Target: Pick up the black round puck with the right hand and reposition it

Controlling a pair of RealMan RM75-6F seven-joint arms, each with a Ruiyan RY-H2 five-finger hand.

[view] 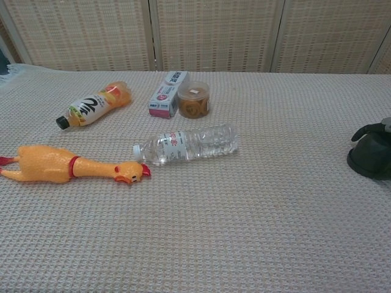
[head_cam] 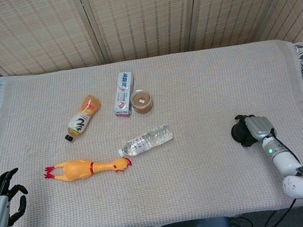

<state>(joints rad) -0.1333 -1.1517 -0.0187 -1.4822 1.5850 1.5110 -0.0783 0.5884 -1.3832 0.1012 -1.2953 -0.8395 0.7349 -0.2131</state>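
Right hand [head_cam: 255, 128] fingers [view: 365, 130] draped over black round puck [head_cam: 239, 132]; closure unclear. Risk: shallow hold, puck slips on lift.

The puck [view: 368, 161] sits at 3 o'clock, dark fingers [view: 365, 130] draped on its top. A chicken [view: 67, 165] lies at 9, with a water bottle [view: 186, 144] beside its beak.

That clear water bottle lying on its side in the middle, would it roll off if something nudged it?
Probably. The water bottle lies on its round side, so a sideways push would likely roll it, though the knobbly table cloth should slow it. It looks empty, so likely light for its size. The thin clear plastic may dent under a firm squeeze.
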